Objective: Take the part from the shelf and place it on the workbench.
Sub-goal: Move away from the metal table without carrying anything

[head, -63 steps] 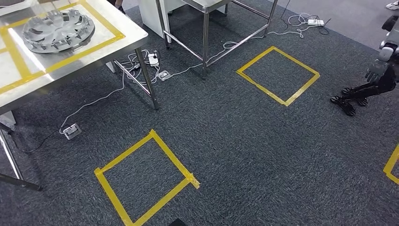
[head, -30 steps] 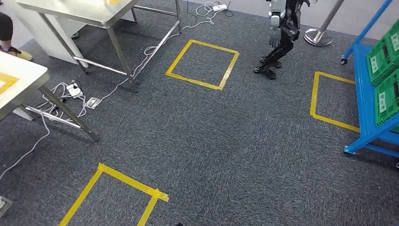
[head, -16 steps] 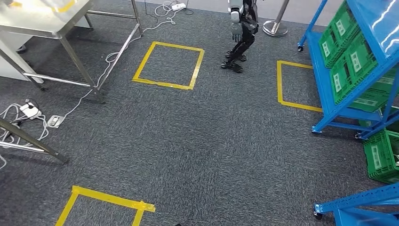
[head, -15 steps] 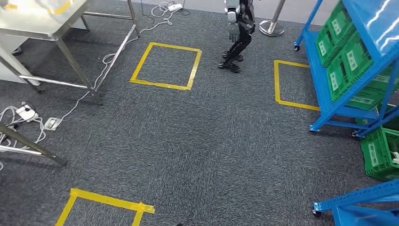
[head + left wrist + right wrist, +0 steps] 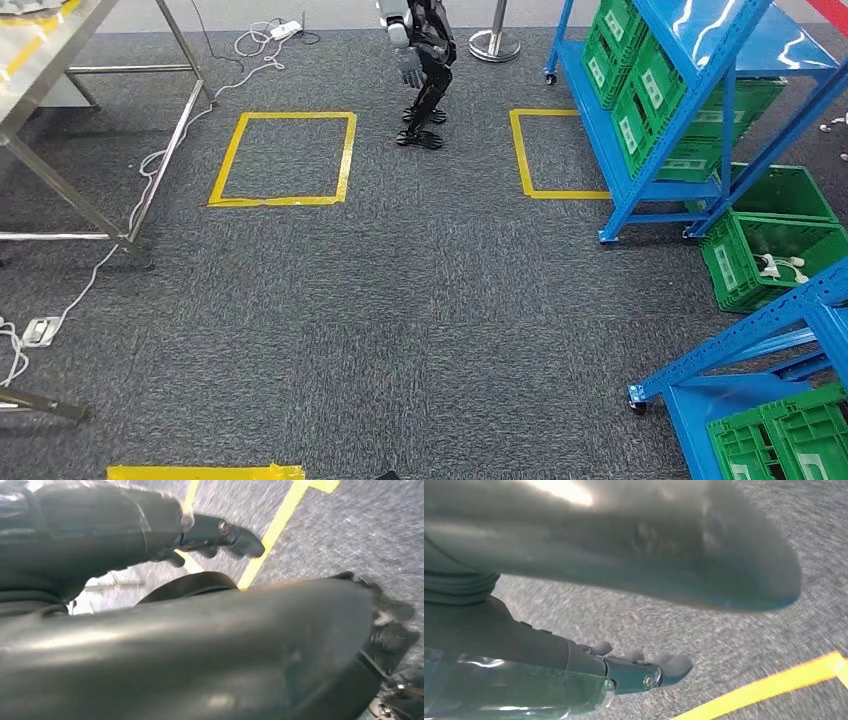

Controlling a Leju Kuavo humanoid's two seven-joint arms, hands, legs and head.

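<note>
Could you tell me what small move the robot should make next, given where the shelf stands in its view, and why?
Probably keep turning right and step toward the blue shelf. It stands off to the right with its green crates, across open carpet, well out of reach. The left robot hand and right robot hand hang over the floor with nothing in them, so no part has been taken yet.
</note>
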